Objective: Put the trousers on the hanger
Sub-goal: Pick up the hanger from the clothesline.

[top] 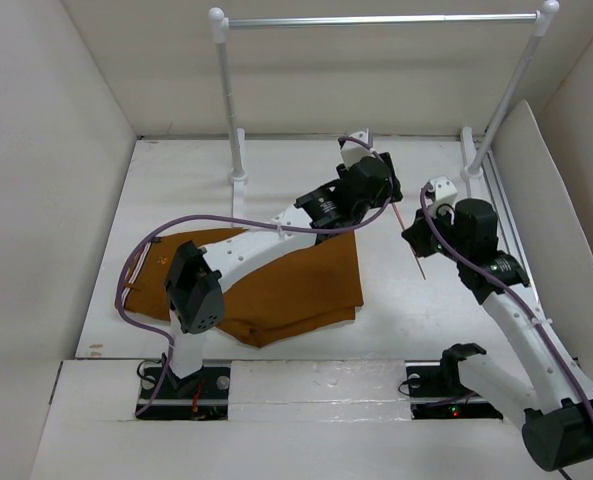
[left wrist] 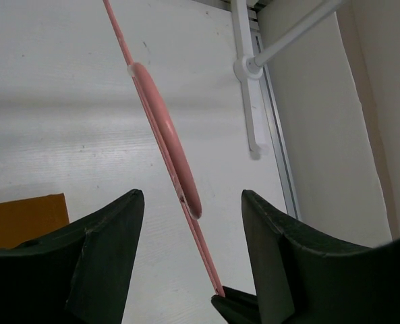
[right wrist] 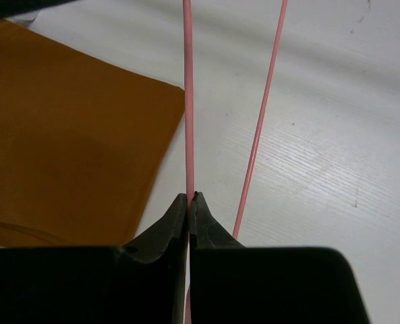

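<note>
— Where are the trousers (top: 286,285)?
— Rust-brown and folded, lying flat on the counter (top: 306,190), left of centre.
— And the hanger (right wrist: 188,101)?
— Thin pink wire, raised just right of the trousers, one strand pinched in the right gripper (right wrist: 189,197).

Soft, even light is falling from above in the overhead view, washing the white tabletop (top: 416,320) pale. Only faint, diffuse shadows are lying under the arms and along the trousers (top: 296,290), and no hard glare is showing. In the left wrist view the left tool (left wrist: 191,202) is sitting dark and slightly soft-edged, while the hanger (left wrist: 162,121) beyond it is reading sharp and a faint grey band is crossing the tabletop further ahead. In the right wrist view the right tool (right wrist: 189,199) is showing almost black, its near body blurring. The wire at its tips is looking crisp, and the tabletop ribbing to its right is showing clearly.
</note>
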You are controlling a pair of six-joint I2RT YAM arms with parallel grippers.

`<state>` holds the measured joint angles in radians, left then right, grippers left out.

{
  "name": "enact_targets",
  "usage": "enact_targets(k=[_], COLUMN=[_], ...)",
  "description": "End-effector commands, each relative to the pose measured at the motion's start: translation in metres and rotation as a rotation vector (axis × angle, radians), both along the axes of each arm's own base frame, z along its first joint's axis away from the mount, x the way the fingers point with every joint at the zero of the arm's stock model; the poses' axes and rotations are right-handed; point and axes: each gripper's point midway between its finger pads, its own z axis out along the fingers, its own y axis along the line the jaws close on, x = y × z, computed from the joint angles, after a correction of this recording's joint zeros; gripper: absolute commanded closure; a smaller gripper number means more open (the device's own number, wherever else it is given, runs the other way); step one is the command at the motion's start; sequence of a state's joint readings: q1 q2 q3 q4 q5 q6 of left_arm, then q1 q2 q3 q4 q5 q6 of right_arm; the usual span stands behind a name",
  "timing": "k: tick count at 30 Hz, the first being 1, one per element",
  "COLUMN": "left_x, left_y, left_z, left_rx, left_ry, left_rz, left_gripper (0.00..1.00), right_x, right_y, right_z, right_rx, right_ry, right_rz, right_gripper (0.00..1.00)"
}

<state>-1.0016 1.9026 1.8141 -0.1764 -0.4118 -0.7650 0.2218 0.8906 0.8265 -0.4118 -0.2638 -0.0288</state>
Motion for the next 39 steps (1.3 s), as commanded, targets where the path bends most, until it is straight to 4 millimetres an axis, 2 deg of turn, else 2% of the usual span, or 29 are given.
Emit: enact_targets(k=[1, 4, 7, 10, 11, 14, 15, 16, 17, 19, 20, 21, 22, 23, 25, 27, 28, 29, 30, 31, 32, 34, 35, 36, 37, 38, 39], left_x=[0.011, 0.014, 0.014, 0.013, 0.013, 0.011, 0.010, 0.006, 0.004, -0.008, -0.011, -0.016, -0.028, -0.031, -0.053, -0.064, -0.074, -0.073, -0.074, -0.075, -0.076, -0.079, -0.077, -0.077, -0.076, -0.076, -0.075], left_y=[-0.001, -0.006, -0.005, -0.006, -0.006, -0.006, -0.005, -0.005, -0.005, -0.001, -0.001, 0.001, 0.007, 0.007, 0.013, 0.017, 0.024, 0.025, 0.027, 0.030, 0.032, 0.037, 0.040, 0.040, 0.042, 0.043, 0.047], left_z=[0.037, 0.028, 0.013, 0.011, 0.012, 0.010, 0.008, 0.005, 0.004, -0.002, -0.001, -0.001, -0.012, -0.008, -0.025, -0.034, -0.049, -0.049, -0.056, -0.074, -0.080, -0.102, -0.116, -0.116, -0.121, -0.127, -0.135], left_rx=[-0.078, -0.051, -0.022, -0.029, -0.029, -0.025, -0.022, -0.021, -0.033, -0.046, -0.072, -0.105, -0.110, -0.153, -0.170, -0.183, -0.163, -0.184, -0.178, -0.158, -0.151, -0.120, -0.102, -0.102, -0.087, -0.074, -0.054], left_ry=[-0.056, -0.042, -0.019, -0.017, -0.018, -0.007, 0.000, 0.011, 0.022, 0.054, 0.057, 0.078, 0.111, 0.109, 0.159, 0.167, 0.181, 0.175, 0.186, 0.213, 0.220, 0.243, 0.247, 0.247, 0.249, 0.253, 0.252], left_rz=[0.054, 0.052, 0.057, 0.051, 0.049, 0.046, 0.044, 0.028, 0.025, -0.001, -0.010, -0.012, -0.035, -0.045, -0.055, -0.045, -0.034, -0.026, -0.015, 0.002, 0.004, 0.015, 0.034, 0.034, 0.041, 0.049, 0.065], left_gripper=[0.45, 0.52, 0.63, 0.76, 0.85, 1.00, 1.00, 1.00, 1.00, 1.00, 1.00, 1.00, 1.00, 1.00, 1.00, 1.00, 1.00, 1.00, 1.00, 1.00, 1.00, 1.00, 1.00, 1.00, 1.00, 1.00, 1.00], right_x=[0.001, -0.004, -0.006, -0.011, -0.012, -0.018, -0.020, -0.022, -0.026, -0.030, -0.037, -0.038, -0.048, -0.052, -0.061, -0.068, -0.071, -0.069, -0.069, -0.068, -0.066, -0.058, -0.053, -0.048, -0.045, -0.044, -0.042], right_y=[0.002, 0.006, 0.007, 0.011, 0.010, 0.009, 0.008, 0.008, 0.006, 0.004, 0.001, -0.001, -0.001, -0.001, 0.001, 0.001, 0.004, 0.007, 0.011, 0.020, 0.025, 0.036, 0.041, 0.044, 0.047, 0.049, 0.052], right_z=[0.020, 0.023, 0.029, 0.027, 0.026, 0.020, 0.022, 0.024, 0.021, 0.029, 0.024, 0.033, 0.027, 0.026, 0.030, 0.024, 0.017, 0.013, 0.007, -0.003, -0.008, -0.012, -0.037, -0.029, -0.035, -0.054, -0.060], right_rx=[0.012, 0.021, 0.023, 0.017, 0.014, 0.000, 0.001, 0.029, 0.022, 0.010, 0.003, -0.017, -0.042, -0.053, -0.072, -0.078, -0.078, -0.072, -0.059, -0.025, -0.012, 0.037, 0.072, 0.084, 0.096, 0.100, 0.110], right_ry=[-0.071, -0.080, -0.100, -0.090, -0.082, -0.068, -0.080, -0.071, -0.058, -0.071, -0.034, -0.049, -0.013, 0.000, 0.002, 0.031, 0.047, 0.044, 0.052, 0.067, 0.066, 0.046, 0.093, 0.051, 0.060, 0.107, 0.121], right_rz=[-0.015, -0.011, -0.009, 0.004, 0.003, 0.000, -0.002, -0.020, -0.024, -0.017, -0.013, 0.004, 0.035, 0.053, 0.108, 0.135, 0.162, 0.177, 0.193, 0.230, 0.250, 0.281, 0.264, 0.274, 0.277, 0.277, 0.284], right_gripper=[1.00, 1.00, 1.00, 1.00, 1.00, 1.00, 1.00, 0.93, 0.77, 0.57, 0.41, 0.35, 0.31, 0.23, 0.21, 0.21, 0.21, 0.32, 0.44, 0.84, 0.98, 1.00, 1.00, 1.00, 0.96, 0.91, 0.87])
